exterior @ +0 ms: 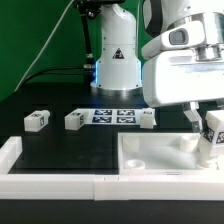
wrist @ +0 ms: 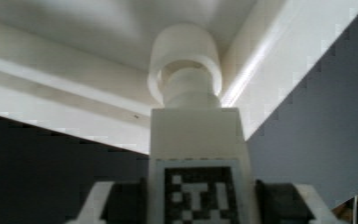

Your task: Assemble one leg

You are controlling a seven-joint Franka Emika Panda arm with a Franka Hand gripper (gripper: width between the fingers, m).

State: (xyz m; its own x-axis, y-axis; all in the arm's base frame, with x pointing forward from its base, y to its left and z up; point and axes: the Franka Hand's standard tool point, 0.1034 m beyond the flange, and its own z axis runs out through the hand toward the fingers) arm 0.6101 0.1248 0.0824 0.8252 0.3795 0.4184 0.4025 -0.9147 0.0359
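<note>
My gripper is shut on a leg, a small chunky white block with a black-and-white tag. It holds the leg upright over the right end of the large white tray-shaped piece, in the exterior view. In the wrist view the leg sits between my fingers. Its tag faces the camera and its rounded peg end points at the round socket in the tray's corner. I cannot tell whether the peg touches the tray. The wrist view shows my gripper closed on the leg's sides.
Three more white legs lie on the black table: one at the exterior view's left, one beside it, one nearer the tray. The marker board lies between them. A white border rail runs along the front and left.
</note>
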